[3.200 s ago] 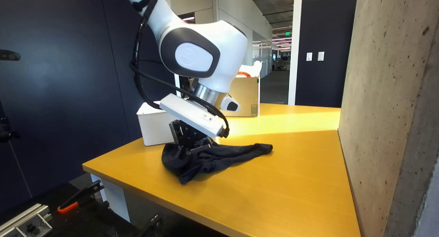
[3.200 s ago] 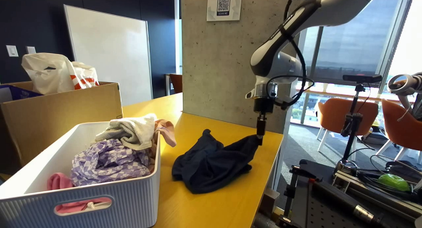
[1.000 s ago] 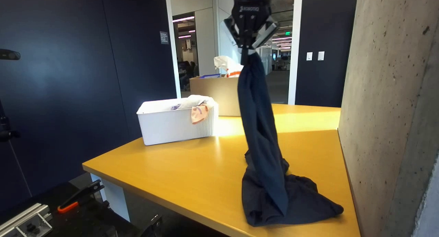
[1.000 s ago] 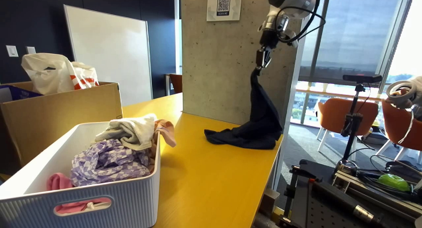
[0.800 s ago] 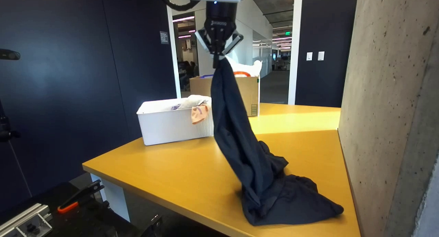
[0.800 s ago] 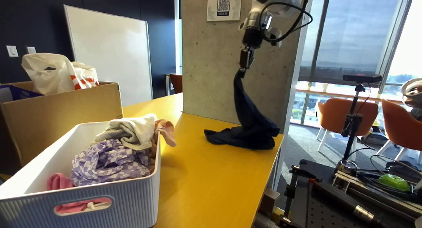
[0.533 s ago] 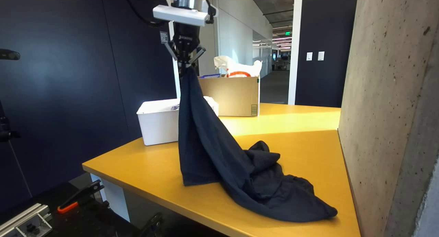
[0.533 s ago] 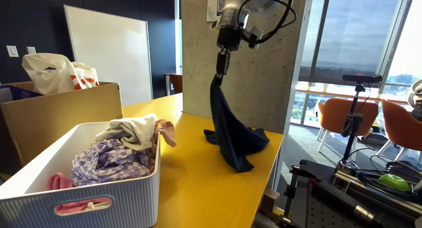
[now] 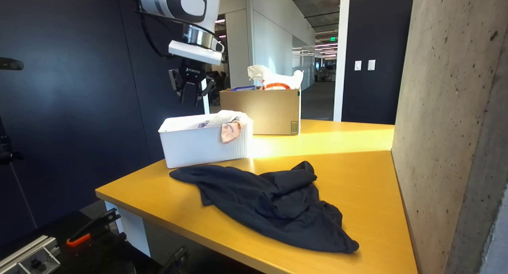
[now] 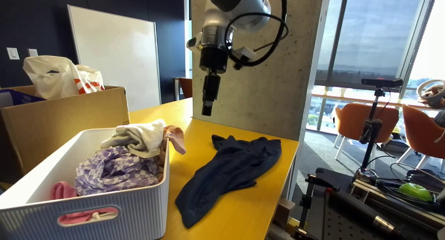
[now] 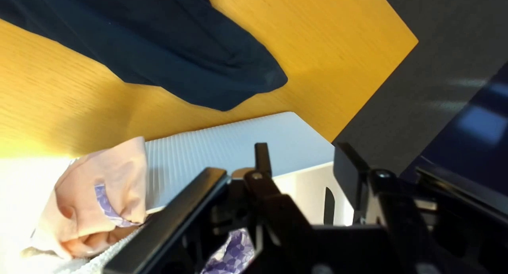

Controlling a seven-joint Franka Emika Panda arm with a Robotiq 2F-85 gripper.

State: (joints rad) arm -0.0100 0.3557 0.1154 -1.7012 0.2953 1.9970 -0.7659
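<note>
Hanging above the table (image 9: 357,169), your gripper (image 9: 189,101) stands parted, holding nothing. The dark cloth (image 9: 264,200) lies rumpled there, just beside the white bin (image 9: 194,148); expect it light and limp, best pinched at a raised fold (image 9: 304,167).

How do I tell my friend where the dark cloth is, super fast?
Find the yellow table, then the white bin on it. Beside the bin lies the cloth, all crumpled. It's dark navy, while the laundry in the bin is much paler.

Cloth (image 10: 229,170) is dk navy, tabletop (image 9: 353,179) yellow, bundle (image 10: 114,172) purple/wht checked.
</note>
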